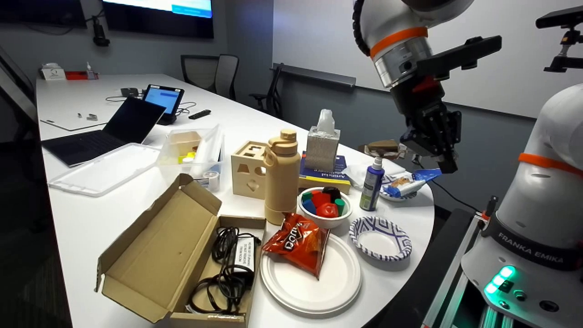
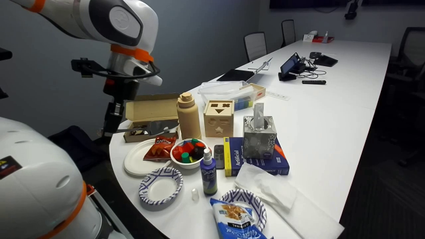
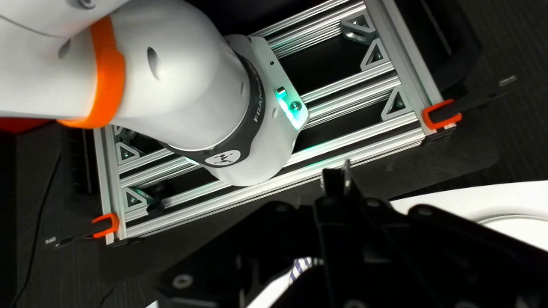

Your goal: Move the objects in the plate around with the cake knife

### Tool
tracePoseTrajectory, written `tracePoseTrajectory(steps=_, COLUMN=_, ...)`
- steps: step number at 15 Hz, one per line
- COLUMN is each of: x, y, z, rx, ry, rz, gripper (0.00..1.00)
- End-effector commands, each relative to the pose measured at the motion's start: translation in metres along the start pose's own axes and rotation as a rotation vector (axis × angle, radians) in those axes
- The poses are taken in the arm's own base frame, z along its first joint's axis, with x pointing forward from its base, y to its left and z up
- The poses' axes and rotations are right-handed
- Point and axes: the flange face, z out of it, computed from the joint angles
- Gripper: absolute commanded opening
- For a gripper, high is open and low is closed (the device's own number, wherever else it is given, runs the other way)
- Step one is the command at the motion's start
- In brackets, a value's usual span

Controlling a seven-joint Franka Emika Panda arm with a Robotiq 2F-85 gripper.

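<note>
Cake knife point(image 2: 162, 127) sits pinched by its handle in my closed gripper point(image 2: 109, 131), its blade covering part of the cardboard box point(image 2: 151, 111) in an exterior view. In an exterior view I can't pick the knife out, and a chip bag point(image 1: 300, 243) hides part of the plate point(image 1: 319, 291). In the wrist view my gripper blocks most of the patterned bowl point(image 3: 302, 266).
</note>
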Motion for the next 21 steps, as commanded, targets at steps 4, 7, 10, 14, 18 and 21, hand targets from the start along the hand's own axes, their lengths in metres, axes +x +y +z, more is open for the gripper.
tracePoseTrajectory(steps=4, x=0.036, y=-0.007, z=0.019, rx=0.014, ry=-0.045, rz=-0.096, gripper=0.01)
tracePoseTrajectory(steps=7, x=0.056, y=-0.015, z=0.035, rx=0.015, ry=-0.062, rz=-0.124, gripper=0.01)
tracePoseTrajectory(steps=10, x=0.076, y=-0.022, z=0.052, rx=0.011, ry=-0.079, rz=-0.14, gripper=0.01)
tracePoseTrajectory(steps=14, x=0.101, y=-0.032, z=0.072, rx=0.025, ry=-0.098, rz=-0.156, gripper=0.01)
tracePoseTrajectory(steps=18, x=0.12, y=-0.042, z=0.083, rx=0.035, ry=-0.11, rz=-0.172, gripper=0.01)
tracePoseTrajectory(steps=21, x=0.13, y=-0.049, z=0.088, rx=0.04, ry=-0.127, rz=-0.188, gripper=0.01)
